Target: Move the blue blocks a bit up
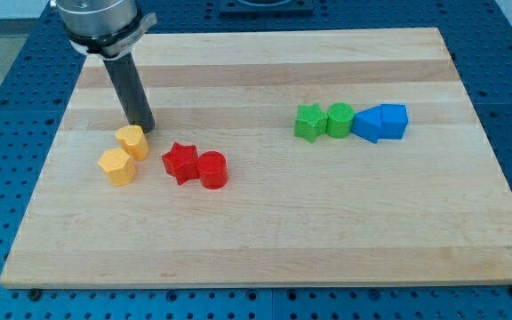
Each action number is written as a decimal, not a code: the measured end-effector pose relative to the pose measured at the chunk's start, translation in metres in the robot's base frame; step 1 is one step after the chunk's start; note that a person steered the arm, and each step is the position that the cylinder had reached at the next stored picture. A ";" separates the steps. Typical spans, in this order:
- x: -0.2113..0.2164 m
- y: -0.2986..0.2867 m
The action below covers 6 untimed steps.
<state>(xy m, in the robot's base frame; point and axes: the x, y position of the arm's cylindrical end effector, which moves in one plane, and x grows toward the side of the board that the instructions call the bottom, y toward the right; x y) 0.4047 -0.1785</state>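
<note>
Two blue blocks sit touching at the view's right: a blue triangular block [368, 124] and a blue pentagon-like block [393, 120] to its right. My tip [143, 127] is far to their left, at the view's upper left, just above and right of a yellow block [132, 141]. The rod rises from the tip toward the view's top left.
A green star [308, 123] and a green round block [340, 119] touch the blue pair's left side. A second yellow block [116, 165] lies below the first. A red star [180, 162] and a red cylinder [212, 170] sit right of them. The wooden board [265, 240] lies on a blue perforated table.
</note>
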 end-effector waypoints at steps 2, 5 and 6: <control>0.014 0.000; 0.008 0.118; 0.033 0.174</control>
<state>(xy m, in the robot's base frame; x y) 0.4377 -0.0048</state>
